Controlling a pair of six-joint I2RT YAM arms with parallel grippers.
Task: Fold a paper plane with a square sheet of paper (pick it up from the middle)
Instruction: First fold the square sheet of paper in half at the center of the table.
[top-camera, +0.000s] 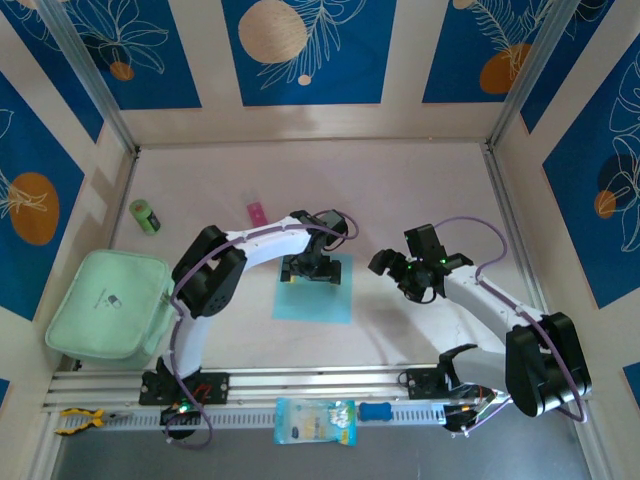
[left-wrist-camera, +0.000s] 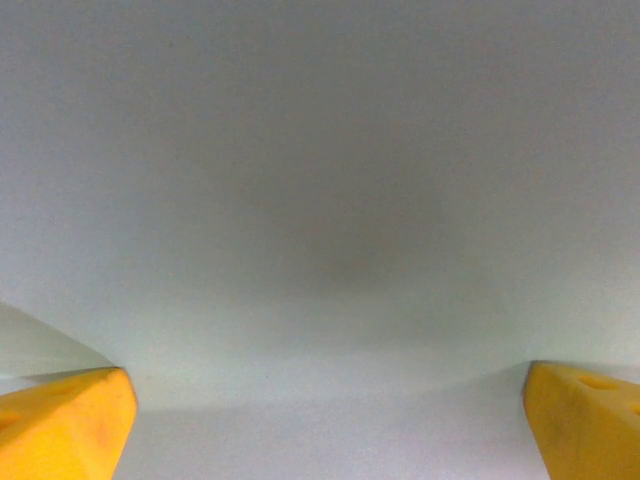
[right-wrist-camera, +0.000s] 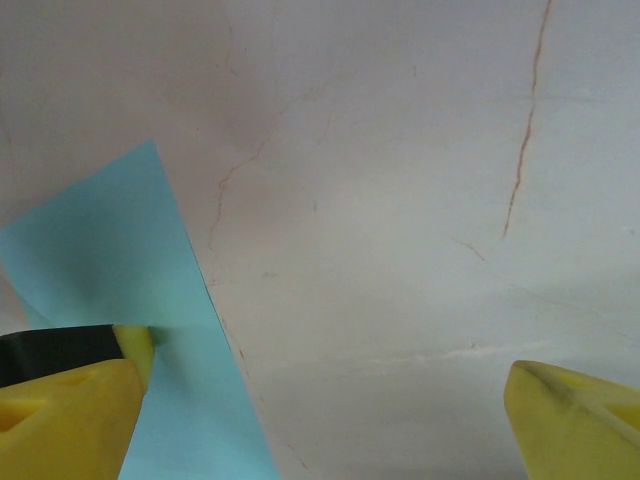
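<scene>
Pale table (top-camera: 430, 190), square sheet of paper (top-camera: 318, 300) laid flat mid-table; left gripper (left-wrist-camera: 320, 390) is spread wide over its far edge, perhaps touching, blur hides it; right gripper (right-wrist-camera: 322, 390) is held wide near the right edge

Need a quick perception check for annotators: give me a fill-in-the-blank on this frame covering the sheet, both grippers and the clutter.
1. The square sheet of paper lies ___ on the table, with no fold visible.
2. The left gripper is over the sheet's far part, jaws ___.
3. In the top view, the open right gripper sits to the ___ of the sheet.
4. The small block beyond the sheet is ___.

Missing words: flat; open; right; pink.
</scene>
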